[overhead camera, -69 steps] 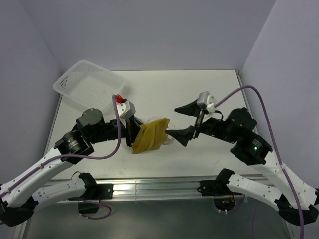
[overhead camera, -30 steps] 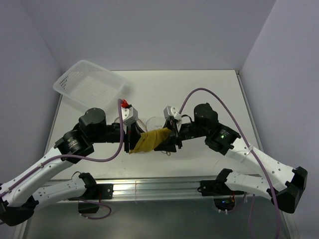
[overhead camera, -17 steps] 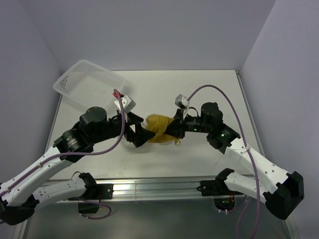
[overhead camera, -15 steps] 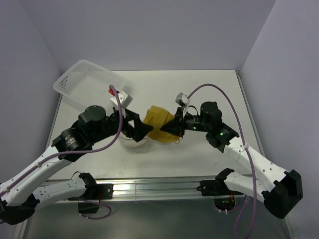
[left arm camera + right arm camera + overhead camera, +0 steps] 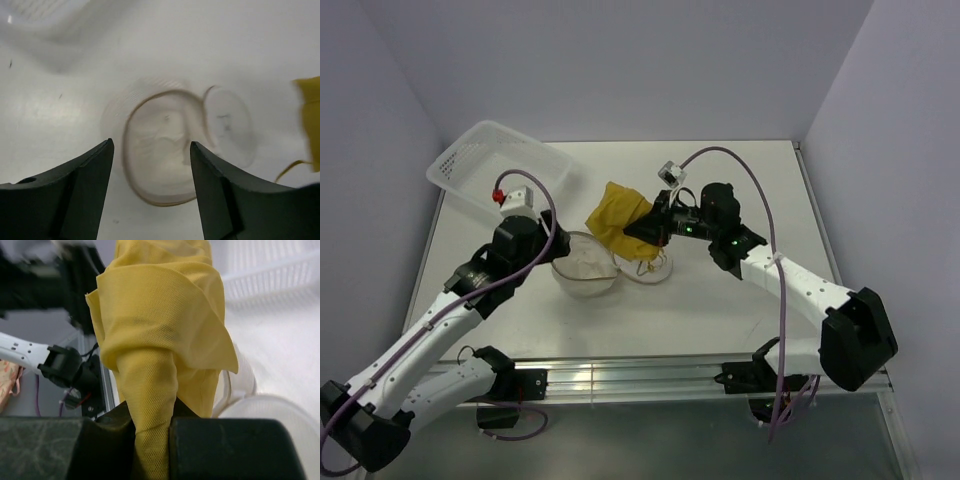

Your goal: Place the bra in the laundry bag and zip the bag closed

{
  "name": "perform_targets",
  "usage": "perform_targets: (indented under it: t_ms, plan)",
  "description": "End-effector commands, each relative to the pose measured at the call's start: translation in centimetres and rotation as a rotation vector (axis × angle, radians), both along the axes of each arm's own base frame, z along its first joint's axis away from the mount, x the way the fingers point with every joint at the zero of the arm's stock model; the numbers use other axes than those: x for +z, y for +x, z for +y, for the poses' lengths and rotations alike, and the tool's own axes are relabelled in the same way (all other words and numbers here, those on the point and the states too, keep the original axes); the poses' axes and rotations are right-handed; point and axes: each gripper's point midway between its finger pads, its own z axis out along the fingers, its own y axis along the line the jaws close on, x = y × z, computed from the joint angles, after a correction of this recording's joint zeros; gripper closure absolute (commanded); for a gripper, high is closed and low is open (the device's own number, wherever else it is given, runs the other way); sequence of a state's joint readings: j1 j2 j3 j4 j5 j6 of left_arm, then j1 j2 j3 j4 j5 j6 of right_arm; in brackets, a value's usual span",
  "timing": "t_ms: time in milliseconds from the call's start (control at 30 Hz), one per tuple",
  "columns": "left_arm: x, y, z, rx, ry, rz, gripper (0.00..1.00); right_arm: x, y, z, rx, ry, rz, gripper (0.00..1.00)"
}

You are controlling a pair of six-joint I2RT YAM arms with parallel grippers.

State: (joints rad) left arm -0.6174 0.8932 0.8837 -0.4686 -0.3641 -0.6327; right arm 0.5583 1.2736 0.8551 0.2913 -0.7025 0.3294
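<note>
Two grippers: right (image 5: 152, 422) clamped on bra (image 5: 165, 315); left (image 5: 151, 147) spread wide, empty, above bag (image 5: 582, 268). Left has drawn back from bra since.

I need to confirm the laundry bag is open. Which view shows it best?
Left wrist: it looks straight into the open laundry bag, lid flap folded aside. Top external shows it small. Right wrist is mostly filled by the bra.

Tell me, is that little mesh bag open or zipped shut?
Open. The laundry bag shows its inside; its flap lid lies flat beside it.
</note>
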Motion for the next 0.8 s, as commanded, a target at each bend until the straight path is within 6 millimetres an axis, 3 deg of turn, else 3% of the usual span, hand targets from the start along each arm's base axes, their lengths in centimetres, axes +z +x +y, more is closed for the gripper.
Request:
perform_targets:
  t_ms: [0,33,67,200,300,400,600,633,767]
  plan:
    - [-3.2,-0.5,1.6,0.105,-0.112,0.058,0.32,6.2,0.6,1.7,0.059,0.195,-0.168,1.0]
    - [-4.7,-0.8,2.0,0.115,-0.105,0.082,0.32,5.6,0.9,2.3,0.076,0.201,-0.143,1.0]
    - [-5.0,-0.8,2.4,0.131,-0.108,0.085,0.31,6.7,1.0,2.8,0.09,0.223,-0.173,1.0]
    - [-6.2,-0.9,2.7,0.139,-0.116,0.091,0.28,5.2,1.7,5.5,0.128,0.212,-0.127,1.0]
    - [-7.8,-0.9,2.4,0.129,-0.097,0.132,0.34,4.2,1.9,7.0,0.159,0.234,-0.105,1.0]
    - [-7.9,-0.5,1.8,0.101,-0.123,0.11,0.41,3.0,2.2,8.5,0.186,0.235,-0.087,1.0]
    - [-7.6,-0.1,1.8,0.109,-0.135,0.091,0.76,-0.6,1.6,10.9,0.228,0.201,-0.014,1.0]
    - [-7.7,-0.1,1.8,0.11,-0.138,0.09,0.86,-1.7,1.4,11.1,0.234,0.188,0.006,1.0]
    - [-7.3,-0.2,1.9,0.115,-0.161,0.063,0.96,-4.8,0.8,11.8,0.233,0.142,0.065,1.0]
